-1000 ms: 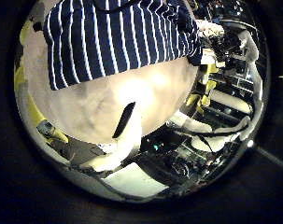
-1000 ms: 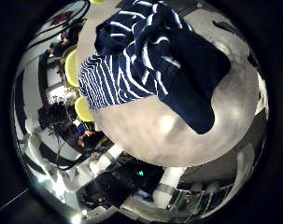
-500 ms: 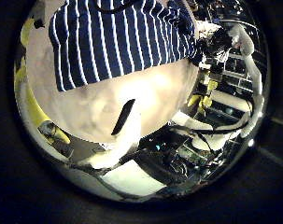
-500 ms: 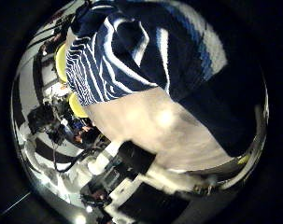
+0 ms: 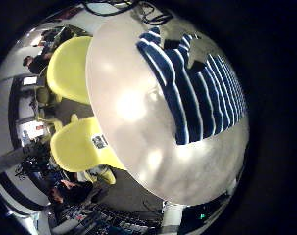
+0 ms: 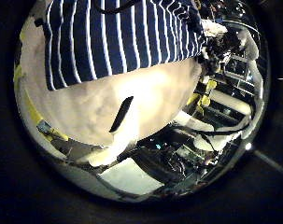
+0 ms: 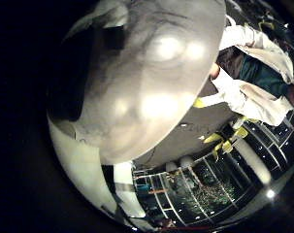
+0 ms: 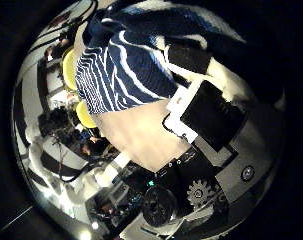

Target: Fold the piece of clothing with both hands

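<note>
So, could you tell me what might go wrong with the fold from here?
1. The navy and white striped garment lies bunched on the round pale table, so a fold could trap wrinkles.
2. In the left palm views its cloth reaches close to the table's rim; a pull might drag it off.
3. The right hand covers part of the cloth, hiding its grip.

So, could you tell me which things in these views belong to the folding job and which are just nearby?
Part of the job:
- striped garment, navy with white stripes, lying on the round table
- right hand, close by the garment

Just nearby:
- yellow chairs beside the table
</note>
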Tool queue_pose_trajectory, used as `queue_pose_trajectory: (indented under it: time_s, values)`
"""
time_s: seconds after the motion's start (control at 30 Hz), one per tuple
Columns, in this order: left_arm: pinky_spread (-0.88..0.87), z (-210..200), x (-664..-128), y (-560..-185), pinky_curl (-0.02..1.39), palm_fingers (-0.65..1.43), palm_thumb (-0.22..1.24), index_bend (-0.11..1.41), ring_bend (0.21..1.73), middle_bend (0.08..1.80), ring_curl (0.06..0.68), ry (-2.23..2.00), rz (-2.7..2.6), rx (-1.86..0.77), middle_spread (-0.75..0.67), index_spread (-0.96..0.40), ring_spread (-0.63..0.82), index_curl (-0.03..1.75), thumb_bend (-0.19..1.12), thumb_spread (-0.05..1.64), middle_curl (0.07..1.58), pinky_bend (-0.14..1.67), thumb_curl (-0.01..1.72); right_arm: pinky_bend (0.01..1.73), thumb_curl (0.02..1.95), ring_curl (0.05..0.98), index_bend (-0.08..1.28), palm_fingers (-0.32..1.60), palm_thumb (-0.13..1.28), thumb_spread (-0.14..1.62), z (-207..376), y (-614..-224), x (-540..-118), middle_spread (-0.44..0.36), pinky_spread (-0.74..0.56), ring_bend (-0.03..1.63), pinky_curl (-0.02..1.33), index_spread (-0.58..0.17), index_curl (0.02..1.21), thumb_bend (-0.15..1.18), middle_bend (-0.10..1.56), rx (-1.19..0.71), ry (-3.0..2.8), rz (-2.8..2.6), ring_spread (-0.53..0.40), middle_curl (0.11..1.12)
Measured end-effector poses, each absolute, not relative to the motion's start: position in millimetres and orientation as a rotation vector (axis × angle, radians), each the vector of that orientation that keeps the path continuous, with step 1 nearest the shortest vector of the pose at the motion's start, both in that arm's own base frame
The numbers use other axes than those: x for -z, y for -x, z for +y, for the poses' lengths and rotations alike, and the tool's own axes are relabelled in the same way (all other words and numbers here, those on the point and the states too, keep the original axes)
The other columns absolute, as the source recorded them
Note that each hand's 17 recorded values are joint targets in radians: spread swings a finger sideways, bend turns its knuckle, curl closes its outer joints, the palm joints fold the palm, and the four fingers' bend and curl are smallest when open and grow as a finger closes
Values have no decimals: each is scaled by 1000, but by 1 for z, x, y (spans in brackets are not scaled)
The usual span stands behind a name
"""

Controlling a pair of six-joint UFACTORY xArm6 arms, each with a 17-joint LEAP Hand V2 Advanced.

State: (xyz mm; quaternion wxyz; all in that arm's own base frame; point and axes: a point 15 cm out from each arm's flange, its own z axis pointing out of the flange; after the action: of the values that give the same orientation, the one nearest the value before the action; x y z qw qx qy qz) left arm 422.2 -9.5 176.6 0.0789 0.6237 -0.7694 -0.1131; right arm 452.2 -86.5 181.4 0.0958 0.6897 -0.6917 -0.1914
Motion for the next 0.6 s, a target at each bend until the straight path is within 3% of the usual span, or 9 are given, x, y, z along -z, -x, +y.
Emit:
queue_pose_trajectory:
  time_s: [0.23,0.6]
  values:
    - [184,-16,-155,-386,417,200,294,181,689,184,248,-1860,-2276,304,131,-34,156,405,-17,1195,361,343,284,1259,542,599,839,1080,977,1175,-126,-429,-199,-170,-233,1394,775,-408,862,149,1218,568,-2017,-2130,-211,785]
    - [185,-36,-148,-386,406,211,309,182,679,188,242,-1827,-2302,284,126,-34,161,402,-15,1204,354,338,288,1271,594,636,837,1039,1002,1197,-151,-428,-229,-170,-226,1420,832,-410,975,95,1242,504,-2026,-2218,-209,832]
